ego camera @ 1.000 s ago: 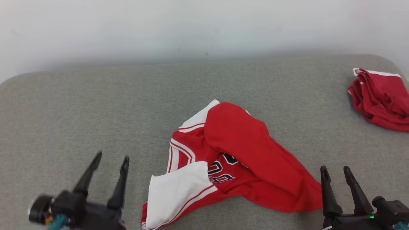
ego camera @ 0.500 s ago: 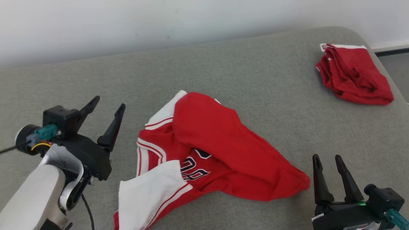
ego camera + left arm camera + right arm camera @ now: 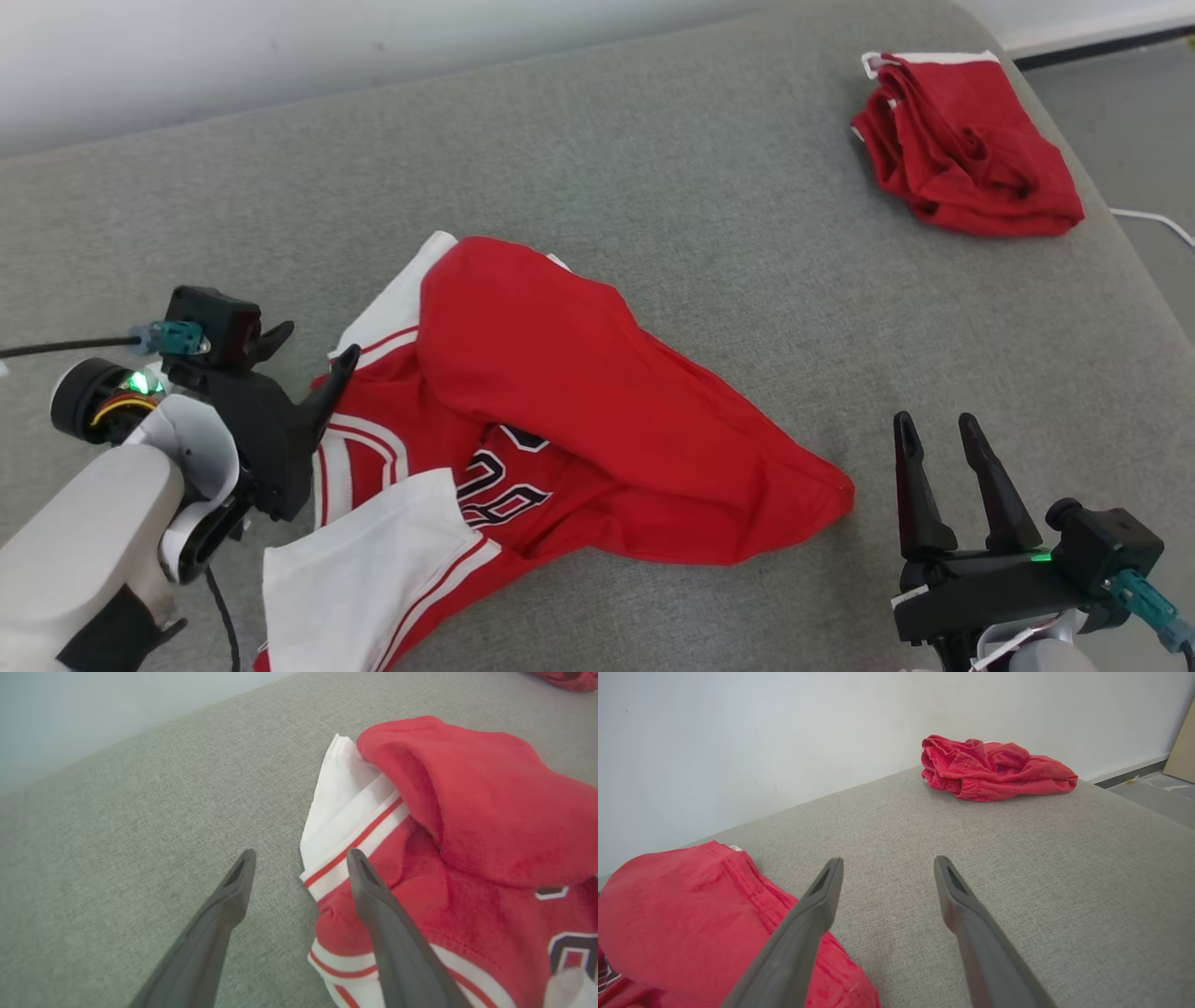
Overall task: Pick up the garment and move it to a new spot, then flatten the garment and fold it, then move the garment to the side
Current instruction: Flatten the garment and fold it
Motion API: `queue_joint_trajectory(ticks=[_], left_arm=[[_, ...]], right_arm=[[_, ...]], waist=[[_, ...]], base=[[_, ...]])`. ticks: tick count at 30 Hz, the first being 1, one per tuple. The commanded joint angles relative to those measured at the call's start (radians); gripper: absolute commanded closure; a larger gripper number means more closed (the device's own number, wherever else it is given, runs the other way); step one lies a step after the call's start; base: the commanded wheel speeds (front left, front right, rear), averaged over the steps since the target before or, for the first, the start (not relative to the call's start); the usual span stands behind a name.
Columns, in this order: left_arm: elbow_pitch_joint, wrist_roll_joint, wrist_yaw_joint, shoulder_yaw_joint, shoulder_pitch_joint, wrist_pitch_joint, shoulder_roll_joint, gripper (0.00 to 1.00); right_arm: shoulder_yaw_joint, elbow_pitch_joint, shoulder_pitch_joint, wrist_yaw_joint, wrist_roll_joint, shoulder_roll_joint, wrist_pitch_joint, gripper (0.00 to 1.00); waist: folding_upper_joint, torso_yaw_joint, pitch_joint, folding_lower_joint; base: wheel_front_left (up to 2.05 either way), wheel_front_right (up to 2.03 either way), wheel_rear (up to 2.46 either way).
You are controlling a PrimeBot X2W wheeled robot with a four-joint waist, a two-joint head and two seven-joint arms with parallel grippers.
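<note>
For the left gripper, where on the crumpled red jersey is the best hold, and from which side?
Probably the white striped trim on the left edge of the jersey, approached from the robot's left. That edge lies free on the grey cushion, and the open fingers of the left gripper appear to sit either side of it.

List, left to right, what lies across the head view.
From the left: left end effector → red and white jersey → crumpled red garment → white cable at the far right edge.
</note>
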Motion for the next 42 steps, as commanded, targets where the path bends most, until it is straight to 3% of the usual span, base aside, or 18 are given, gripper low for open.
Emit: queue_joint_trajectory(ticks=[1, 10, 11, 12, 14, 19, 23, 29, 33, 34, 35, 36, 37, 42], left_arm=[[0.019, -0.023, 0.002, -0.023, -0.025, 0.004, 0.000, 0.00], [0.137, -0.116, 0.002, -0.168, -0.085, 0.146, 0.007, 0.00], [0.140, -0.129, 0.002, -0.179, -0.088, 0.157, 0.006, 0.38], [0.138, -0.136, 0.002, -0.194, -0.094, 0.167, 0.006, 0.96], [0.133, -0.136, 0.002, -0.208, -0.106, 0.171, 0.011, 1.00], [0.105, -0.138, 0.002, -0.241, -0.201, 0.148, 0.039, 1.00], [0.102, -0.066, 0.002, -0.250, -0.340, 0.035, 0.063, 1.00], [0.182, 0.043, 0.012, -0.233, -0.483, -0.141, 0.036, 1.00], [0.266, 0.082, 0.025, -0.247, -0.509, -0.195, 0.016, 1.00], [0.289, 0.087, 0.023, -0.254, -0.504, -0.199, 0.008, 0.73], [0.305, 0.086, 0.021, -0.258, -0.495, -0.206, -0.002, 0.35], [0.323, 0.078, 0.020, -0.257, -0.488, -0.219, -0.009, 0.05], [0.337, 0.076, 0.019, -0.257, -0.480, -0.233, -0.012, 0.00], [0.389, 0.045, 0.024, -0.227, -0.447, -0.338, -0.034, 0.00]], right_arm=[[0.003, 0.002, -0.009, -0.003, 0.004, 0.007, 0.000, 0.00], [-0.002, 0.015, -0.020, -0.003, 0.004, 0.013, 0.000, 0.00], [-0.003, 0.015, -0.021, -0.003, 0.004, 0.013, 0.000, 0.00], [-0.005, 0.015, -0.022, -0.003, 0.002, 0.014, 0.000, 0.00], [-0.007, 0.013, -0.022, -0.003, 0.000, 0.014, 0.000, 0.00], [-0.014, 0.003, -0.022, -0.003, -0.009, 0.011, 0.000, 0.00], [-0.022, -0.010, -0.028, -0.003, -0.013, 0.006, 0.000, 0.00], [-0.031, -0.017, -0.042, -0.003, -0.021, 0.005, 0.000, 0.00], [-0.034, -0.017, -0.045, -0.003, -0.026, 0.010, 0.000, 0.00], [-0.033, -0.017, -0.047, -0.003, -0.027, 0.013, 0.000, 0.00], [-0.032, -0.016, -0.050, -0.003, -0.027, 0.015, 0.000, 0.00], [-0.030, -0.014, -0.053, -0.003, -0.028, 0.017, 0.000, 0.00], [-0.028, -0.014, -0.054, -0.003, -0.031, 0.020, 0.000, 0.00], [-0.034, -0.014, -0.044, -0.003, -0.037, 0.023, 0.000, 0.00]], waist=[[-0.0001, -0.030, 0.032, -0.0002], [-0.0001, -0.057, 0.044, -0.0002], [-0.0001, -0.057, 0.044, -0.0002], [-0.0001, -0.057, 0.043, -0.0002], [-0.0001, -0.057, 0.043, -0.0002], [-0.0001, -0.050, 0.043, -0.0002], [-0.0001, -0.044, 0.052, -0.0002], [-0.0001, -0.046, 0.065, -0.0002], [-0.0001, -0.049, 0.071, -0.0002], [-0.0001, -0.050, 0.072, -0.0002], [-0.0001, -0.050, 0.072, -0.0002], [-0.0001, -0.049, 0.073, -0.0002], [-0.0001, -0.048, 0.072, -0.0002], [-0.0001, -0.027, 0.054, -0.0002]], base=[[0.00, 0.00, 0.00], [0.00, 0.00, 0.00], [0.00, 0.00, 0.00], [0.00, 0.00, 0.00], [0.00, 0.00, 0.00], [0.00, 0.00, 0.00], [0.00, 0.00, 0.00], [0.00, 0.00, 0.00], [0.00, 0.00, 0.00], [0.00, 0.00, 0.00], [0.00, 0.00, 0.00], [0.00, 0.00, 0.00], [0.00, 0.00, 0.00], [0.00, 0.00, 0.00]])
